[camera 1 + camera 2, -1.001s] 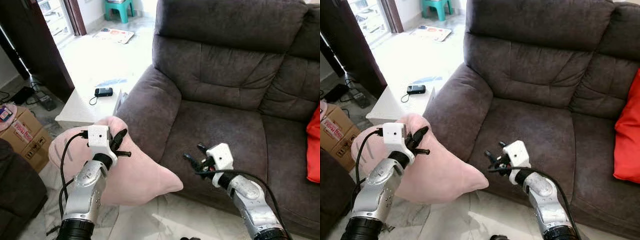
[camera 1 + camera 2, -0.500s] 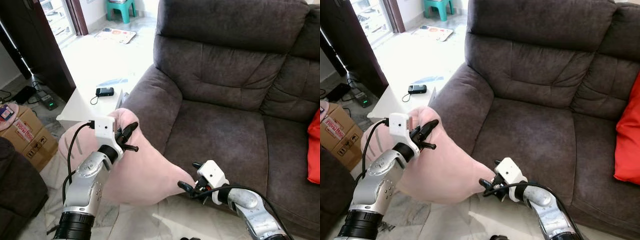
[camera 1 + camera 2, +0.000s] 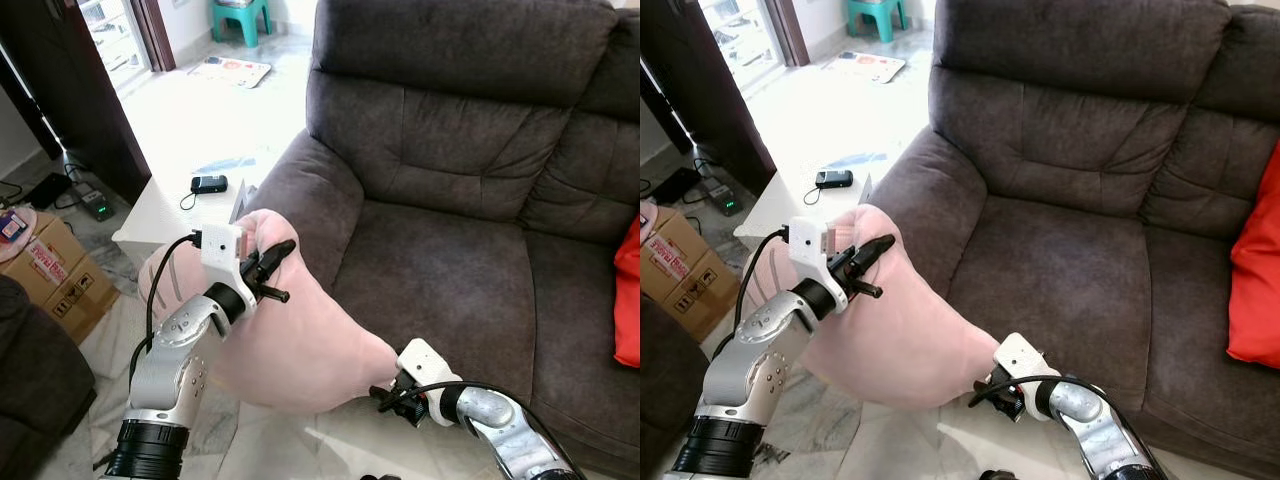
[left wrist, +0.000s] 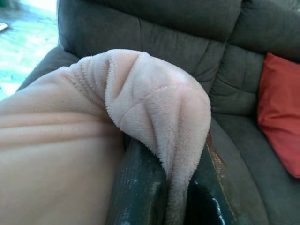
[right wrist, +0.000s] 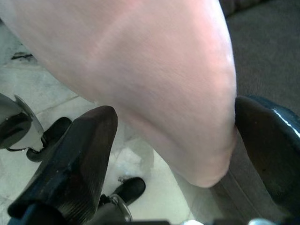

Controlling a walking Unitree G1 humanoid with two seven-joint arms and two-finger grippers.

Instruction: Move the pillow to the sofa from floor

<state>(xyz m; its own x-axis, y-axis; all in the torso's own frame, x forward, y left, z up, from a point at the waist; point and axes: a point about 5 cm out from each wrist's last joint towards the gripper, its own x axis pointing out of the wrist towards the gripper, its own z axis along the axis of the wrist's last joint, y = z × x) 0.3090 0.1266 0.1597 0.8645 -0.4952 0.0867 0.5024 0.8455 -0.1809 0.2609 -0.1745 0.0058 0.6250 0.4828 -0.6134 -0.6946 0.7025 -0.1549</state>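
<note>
The left end effector (image 3: 268, 268) is pinching a fold of the pink pillow (image 3: 300, 345), hanging off the sofa (image 3: 450, 270) armrest at nine o'clock. The right end effector (image 5: 173, 140) is gaping around its lower corner, unclamped. That plush fold risks sliding free.

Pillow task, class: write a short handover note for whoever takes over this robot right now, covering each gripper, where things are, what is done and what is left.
Left gripper: shut on a fold of the pink pillow, holding it off the floor beside the sofa armrest.
Right gripper: open, fingers either side of the pillow's lower corner, not clamped.
Done: pillow lifted.
Left: close the right gripper if needed, carry the pillow over the seat, set it down, let go.
</note>
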